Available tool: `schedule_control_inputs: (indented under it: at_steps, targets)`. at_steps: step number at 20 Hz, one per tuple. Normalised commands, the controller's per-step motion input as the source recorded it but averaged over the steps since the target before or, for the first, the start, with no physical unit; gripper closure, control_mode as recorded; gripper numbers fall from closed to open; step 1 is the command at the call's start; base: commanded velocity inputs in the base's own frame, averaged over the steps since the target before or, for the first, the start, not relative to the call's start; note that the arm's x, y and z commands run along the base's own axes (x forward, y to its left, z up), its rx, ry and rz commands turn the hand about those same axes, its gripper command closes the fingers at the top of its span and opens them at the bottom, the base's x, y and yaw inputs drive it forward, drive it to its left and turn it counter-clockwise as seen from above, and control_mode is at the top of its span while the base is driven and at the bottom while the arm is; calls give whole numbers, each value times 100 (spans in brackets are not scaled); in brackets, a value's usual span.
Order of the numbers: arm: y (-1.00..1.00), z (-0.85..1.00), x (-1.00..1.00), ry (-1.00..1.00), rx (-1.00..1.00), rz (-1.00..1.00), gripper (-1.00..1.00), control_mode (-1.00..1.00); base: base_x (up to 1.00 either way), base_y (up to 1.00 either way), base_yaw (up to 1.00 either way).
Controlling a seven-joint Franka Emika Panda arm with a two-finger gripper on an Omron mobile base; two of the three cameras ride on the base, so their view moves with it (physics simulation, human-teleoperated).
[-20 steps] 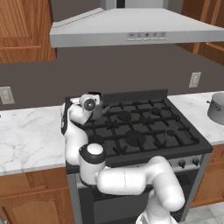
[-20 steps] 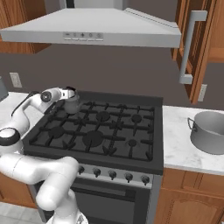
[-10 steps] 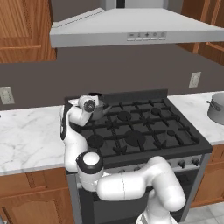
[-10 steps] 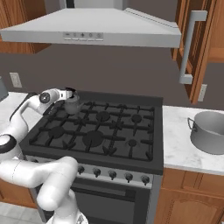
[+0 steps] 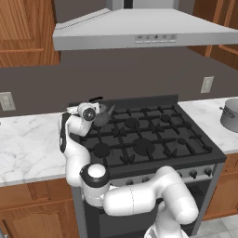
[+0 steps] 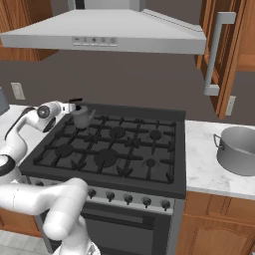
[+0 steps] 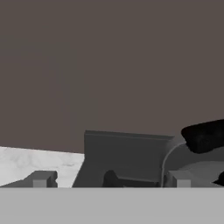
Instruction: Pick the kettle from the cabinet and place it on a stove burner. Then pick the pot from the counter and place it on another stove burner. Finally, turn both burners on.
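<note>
The small dark grey kettle (image 5: 103, 116) (image 6: 82, 117) is tipped to the left on the stove's back-left burner. My gripper (image 6: 68, 107) (image 5: 93, 110) hovers just left of it, open and holding nothing. In the hand view the gripper (image 7: 109, 179) has its fingertips (image 7: 41, 178) wide apart. The kettle (image 7: 199, 164) with its black handle sits off to the right, outside the jaws. The large steel pot (image 5: 230, 114) (image 6: 238, 149) rests on the white marble counter (image 6: 201, 167) right of the range. The front-left burner (image 5: 101, 149) and the burner beside it (image 5: 144, 146) are bare.
The cabinet (image 6: 226, 60) at upper right has its door swung open, its grey bar handle (image 6: 215, 52) jutting out. A grey range hood (image 5: 144, 32) overhangs the stove. A row of dark knobs (image 6: 127, 198) lines the range's front. More counter (image 5: 28, 144) lies to the left.
The jaws have spread slightly wider and the hand has drawn back a little to the left, away from the kettle. The kettle has tilted to the left on the back-left burner.
</note>
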Motion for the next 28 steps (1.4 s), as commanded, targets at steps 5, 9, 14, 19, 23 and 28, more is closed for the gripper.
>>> schedule_control_inputs:
  at_steps: [5, 9, 14, 19, 23, 28]
  targets:
    - [16, 15, -26, 0, 0, 0, -100, -100, 0, 0, 0]
    - [0, 27, -30, 0, 0, 0, -100, -100, 0, 0, 0]
    - [0, 31, -32, -2, 0, 0, -100, -100, 0, 0, 0]
    - [0, 34, -44, -1, 0, 0, -100, -100, 0, 0, 0]
    - [-2, 40, -57, -2, 0, -1, -100, -100, 0, 0, 0]
    - [-12, 43, -60, 0, 0, -3, -100, -100, 0, 0, 0]
